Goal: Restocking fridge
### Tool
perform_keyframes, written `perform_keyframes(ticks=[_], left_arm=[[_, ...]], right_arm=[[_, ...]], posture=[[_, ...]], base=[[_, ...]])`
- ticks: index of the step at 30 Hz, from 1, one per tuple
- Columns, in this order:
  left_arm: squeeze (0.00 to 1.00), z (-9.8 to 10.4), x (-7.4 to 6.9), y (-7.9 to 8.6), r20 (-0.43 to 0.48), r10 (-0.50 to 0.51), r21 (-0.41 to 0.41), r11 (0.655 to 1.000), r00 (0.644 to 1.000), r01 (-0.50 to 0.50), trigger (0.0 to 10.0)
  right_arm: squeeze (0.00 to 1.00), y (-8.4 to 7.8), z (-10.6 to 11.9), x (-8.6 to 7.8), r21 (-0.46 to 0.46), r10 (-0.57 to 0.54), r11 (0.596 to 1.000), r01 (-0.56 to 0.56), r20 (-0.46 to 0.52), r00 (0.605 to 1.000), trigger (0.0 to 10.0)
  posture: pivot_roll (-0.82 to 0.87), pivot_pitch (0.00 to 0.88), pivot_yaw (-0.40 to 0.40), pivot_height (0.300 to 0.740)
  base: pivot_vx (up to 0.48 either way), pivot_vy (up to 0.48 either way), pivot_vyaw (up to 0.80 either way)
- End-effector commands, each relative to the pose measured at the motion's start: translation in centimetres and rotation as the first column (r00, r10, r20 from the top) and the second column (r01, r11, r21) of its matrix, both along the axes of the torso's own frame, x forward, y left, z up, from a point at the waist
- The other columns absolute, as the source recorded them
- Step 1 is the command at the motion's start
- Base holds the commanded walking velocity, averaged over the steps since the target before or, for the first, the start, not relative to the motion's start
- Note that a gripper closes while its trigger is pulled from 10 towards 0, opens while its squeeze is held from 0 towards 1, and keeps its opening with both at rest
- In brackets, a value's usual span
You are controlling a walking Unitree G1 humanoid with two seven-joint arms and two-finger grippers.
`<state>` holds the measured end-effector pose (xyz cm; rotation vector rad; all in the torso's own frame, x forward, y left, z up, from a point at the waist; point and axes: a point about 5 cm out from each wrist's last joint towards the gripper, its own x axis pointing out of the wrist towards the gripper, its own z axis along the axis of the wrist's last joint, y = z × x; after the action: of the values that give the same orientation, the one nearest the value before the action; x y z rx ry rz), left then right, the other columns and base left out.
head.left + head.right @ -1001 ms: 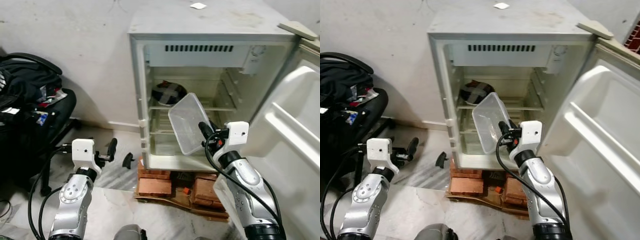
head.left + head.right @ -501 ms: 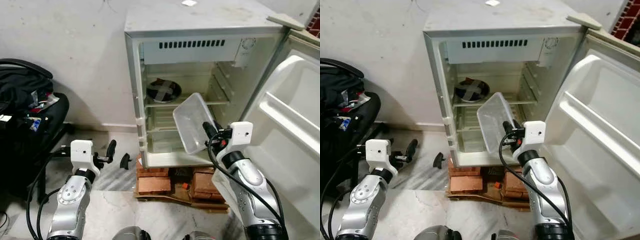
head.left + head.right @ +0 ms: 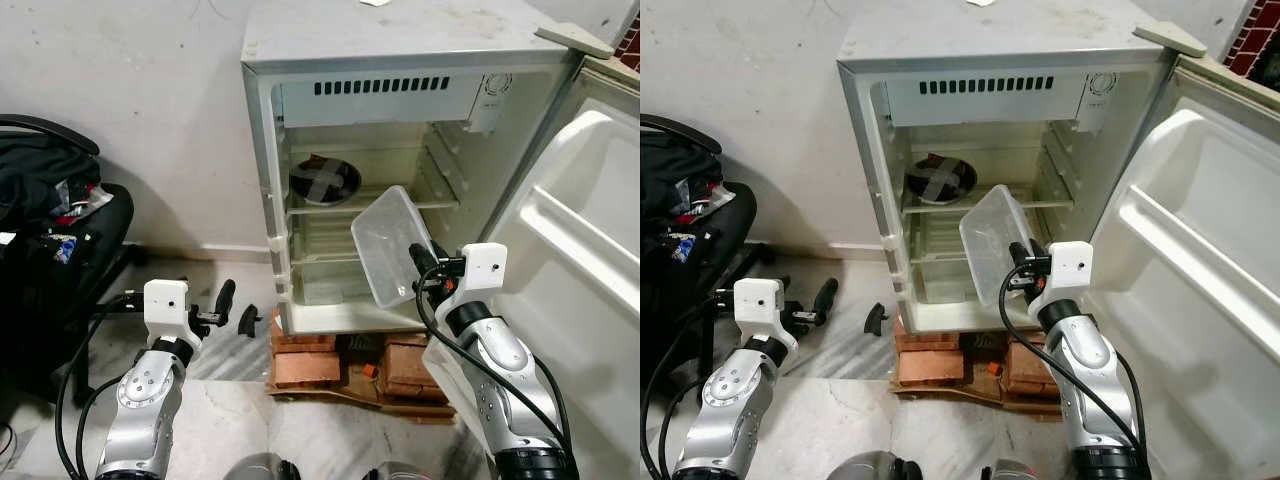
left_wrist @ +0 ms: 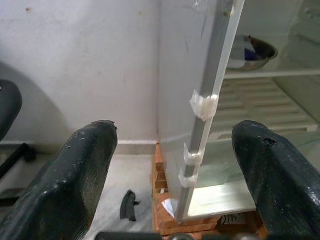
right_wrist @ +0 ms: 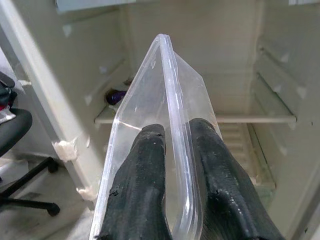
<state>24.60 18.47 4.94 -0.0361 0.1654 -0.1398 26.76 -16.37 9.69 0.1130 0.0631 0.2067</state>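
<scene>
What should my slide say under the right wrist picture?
Right gripper pinches a clear plastic container before the open fridge.

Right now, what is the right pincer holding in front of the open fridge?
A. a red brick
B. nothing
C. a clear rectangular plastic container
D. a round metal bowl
C: the right pincer is clamped on the rim of the clear rectangular plastic container, tilted before the open white fridge.

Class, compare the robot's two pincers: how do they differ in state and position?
The right pincer is shut on the rim of a clear plastic container, held tilted before the open fridge. The left pincer is open and holds nothing, lower down beside the fridge's left wall. Both have black fingers and point towards the fridge.
</scene>
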Motion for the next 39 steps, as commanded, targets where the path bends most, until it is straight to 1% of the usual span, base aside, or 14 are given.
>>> perform_keyframes(ticks=[1, 4, 18, 20, 26, 33, 39], left_arm=[[0.00, 0.45, 0.26, 0.03, 0.016, -0.002, 0.000, 1.000, 1.000, 0.002, 10.0], [0.00, 0.45, 0.26, 0.02, 0.014, 0.000, -0.002, 1.000, 1.000, 0.000, 10.0], [0.00, 0.44, 0.29, -0.17, 0.015, -0.006, -0.003, 1.000, 1.000, 0.006, 10.0], [0.00, 0.42, 0.29, -0.18, 0.014, -0.006, -0.002, 1.000, 1.000, 0.006, 10.0], [0.00, 0.26, 0.28, -0.16, 0.004, -0.008, 0.009, 1.000, 1.000, 0.008, 10.0], [0.00, 0.31, 0.30, -0.31, 0.010, -0.022, 0.011, 1.000, 1.000, 0.022, 10.0], [0.00, 0.34, 0.29, -0.40, 0.009, -0.029, 0.011, 1.000, 1.000, 0.029, 10.0]], right_arm=[[0.00, -0.03, 0.45, 0.26, -0.002, -0.008, 1.000, 0.008, 0.020, 1.000, 10.0], [0.00, -0.06, 0.44, 0.26, -0.002, -0.008, 1.000, 0.008, 0.019, 1.000, 10.0], [0.00, -0.15, 0.49, 0.32, -0.007, -0.007, 1.000, 0.007, 0.021, 1.000, 10.0], [0.00, -0.29, 0.48, 0.30, -0.008, -0.010, 1.000, 0.010, 0.021, 1.000, 10.0], [0.00, -0.71, 0.50, 0.35, -0.014, -0.022, 1.000, 0.022, 0.022, 1.000, 10.0], [0.00, -0.80, 0.52, 0.36, -0.016, -0.026, 1.000, 0.027, 0.024, 0.999, 10.0], [0.00, -0.85, 0.53, 0.39, -0.017, -0.027, 0.999, 0.027, 0.025, 0.999, 10.0]], posture=[[-0.01, 0.000, 0.035, 0.740], [-0.01, 0.000, 0.035, 0.740], [-0.01, 0.000, 0.031, 0.740], [-0.01, 0.000, 0.031, 0.740], [-0.01, 0.000, 0.033, 0.740], [-0.01, 0.000, 0.033, 0.740], [-0.01, 0.000, 0.033, 0.740]], base=[[0.300, 0.000, 0.00], [0.298, 0.000, 0.00], [0.285, 0.311, 0.00], [0.266, 0.000, 0.00], [0.000, 0.000, 0.00], [0.000, 0.000, 0.00], [0.000, -0.277, 0.00]])
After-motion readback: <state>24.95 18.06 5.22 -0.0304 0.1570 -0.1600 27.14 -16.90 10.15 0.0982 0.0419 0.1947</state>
